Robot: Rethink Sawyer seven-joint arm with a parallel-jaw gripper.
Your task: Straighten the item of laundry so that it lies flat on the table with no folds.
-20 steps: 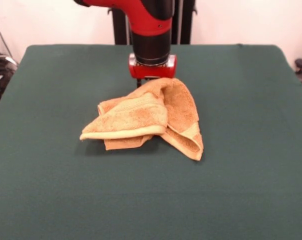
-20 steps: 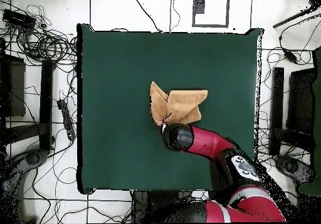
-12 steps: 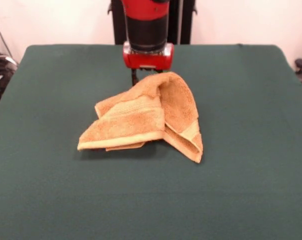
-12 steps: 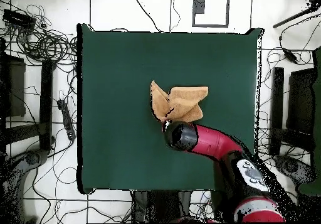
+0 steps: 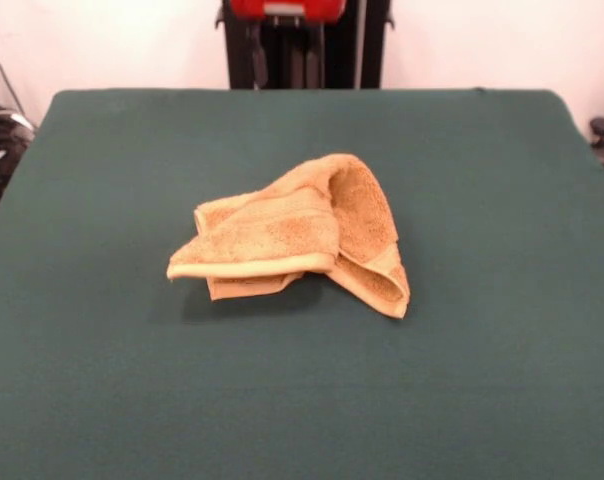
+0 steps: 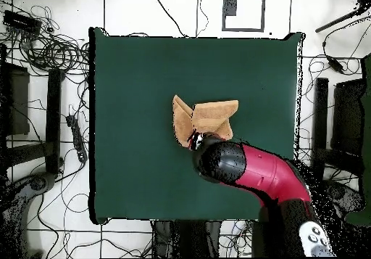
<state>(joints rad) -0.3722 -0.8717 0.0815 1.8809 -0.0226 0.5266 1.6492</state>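
Overhead view showing the claw only as a hint beneath the black end of the red arm, hanging just beside the bottom edge of the mustard hand towel; front view catching the red base of the claw and its dark fingers at the top edge, high above the cloth and touching nothing. Being able to tell they are spread, not pressed together, since the front view is showing the tips. Moving outward: hand towel lying near the middle of the green table, crumpled and folded over itself, peaking in a soft ridge at the far side and sloping down toward the camera. Pale border band running along the front of the top flap, with a second layer peeking out beneath it; another fold drooping to a low corner at the front right. Judging the handling: light, limp terry, surely draping and sagging rather than holding any shape, and probably dragging on the cloth-covered table instead of sliding freely. Judging the hold: pinching a single layer at an exposed corner, likely the end of the banded flap or the low right corner, then pulling outward and away from the heap. Risking a pinch through two layers together, which would be carrying the fold along instead of opening it.
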